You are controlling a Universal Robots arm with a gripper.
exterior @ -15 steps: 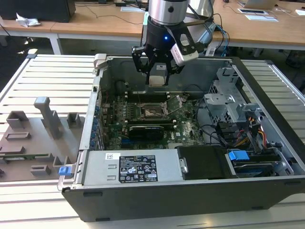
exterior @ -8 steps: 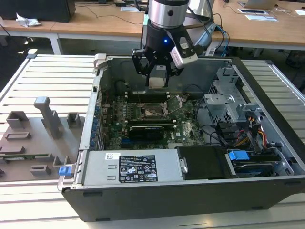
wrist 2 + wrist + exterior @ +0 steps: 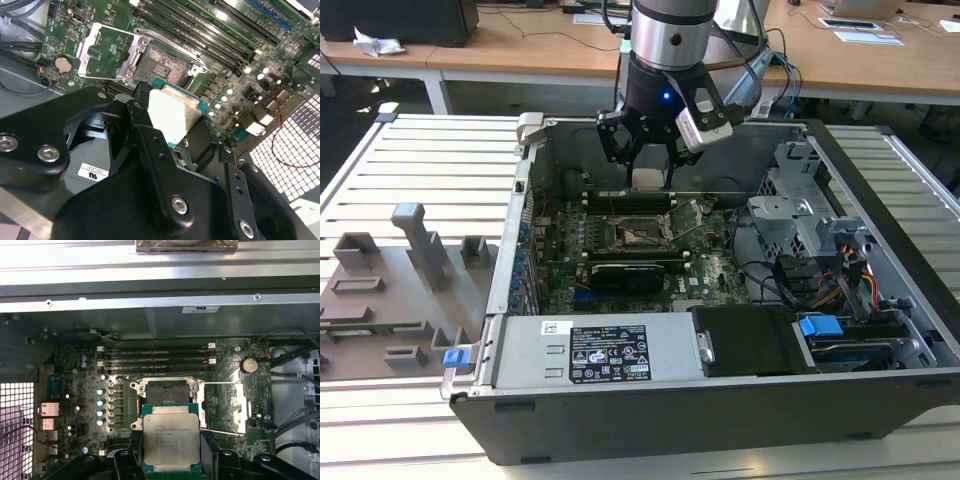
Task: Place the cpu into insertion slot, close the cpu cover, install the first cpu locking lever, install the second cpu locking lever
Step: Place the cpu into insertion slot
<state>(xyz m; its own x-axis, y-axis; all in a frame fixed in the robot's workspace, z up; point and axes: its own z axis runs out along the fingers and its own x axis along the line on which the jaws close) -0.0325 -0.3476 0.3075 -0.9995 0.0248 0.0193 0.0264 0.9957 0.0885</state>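
Silver cpu point(image 3: 171, 440) gripped at edges by hand point(image 3: 646, 165), insertion slot point(image 3: 167, 390) uncovered

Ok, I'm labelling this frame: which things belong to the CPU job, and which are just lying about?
Job: cpu, clamped in the jaws; insertion slot, empty; cpu cover, open.
Lying about: memory slots; power supply; grey plastic fixtures.

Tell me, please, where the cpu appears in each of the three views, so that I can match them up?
Exterior view: cpu held in the jaws, higher in the picture than the insertion slot.
Second wrist view: cpu in the jaws, right beside the insertion slot.
First wrist view: cpu in the jaws, overlapping the insertion slot's edge.
Shared landmark: the empty insertion slot, with the open cpu cover beside it.
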